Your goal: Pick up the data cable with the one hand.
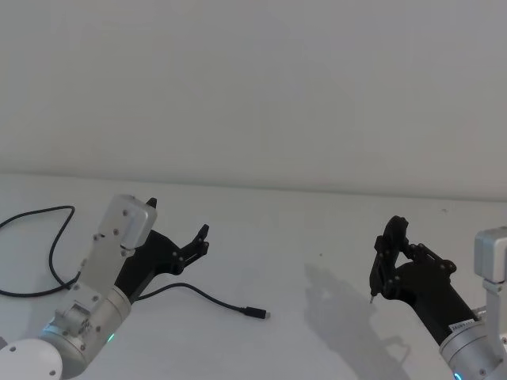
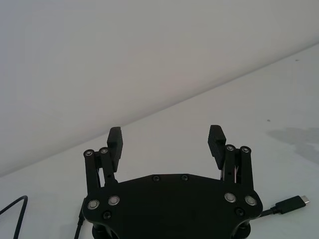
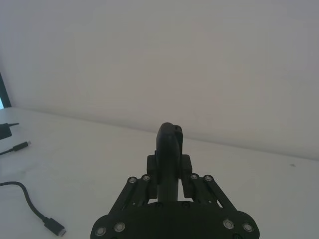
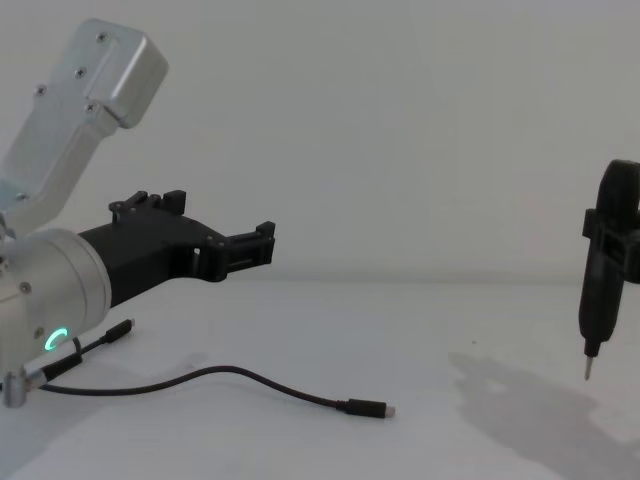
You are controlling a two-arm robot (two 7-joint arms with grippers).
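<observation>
The data cable [image 1: 52, 241] starts far left of its plug [image 1: 255, 313] as a loose loop flat on the worktop [image 1: 317, 237]. It then runs beneath the left arm and out to that plug, w/ the silver tip pointing right.

Up and to the left of the plug is the left gripper [image 1: 178, 218], green ring lit at the wrist. In the chest view it hangs above the cable, not touching it. Its jaws are spread wide w/ nothing between them, and from its own wrist view the plug [image 2: 291, 203] sits off to one side, outside the gap.

Well to the right of the plug is the right gripper [image 1: 388, 241], parked above bare worktop w/ jaws closed on a black, tool-like object. A thin metal tip points down from that held object.

Progress, as we judge it: the approach is partly done, but there's no grasp and no lift yet. What's left is to line the jaws up over the cord, prob. on the stretch left of the plug, then drop down, close and raise.
</observation>
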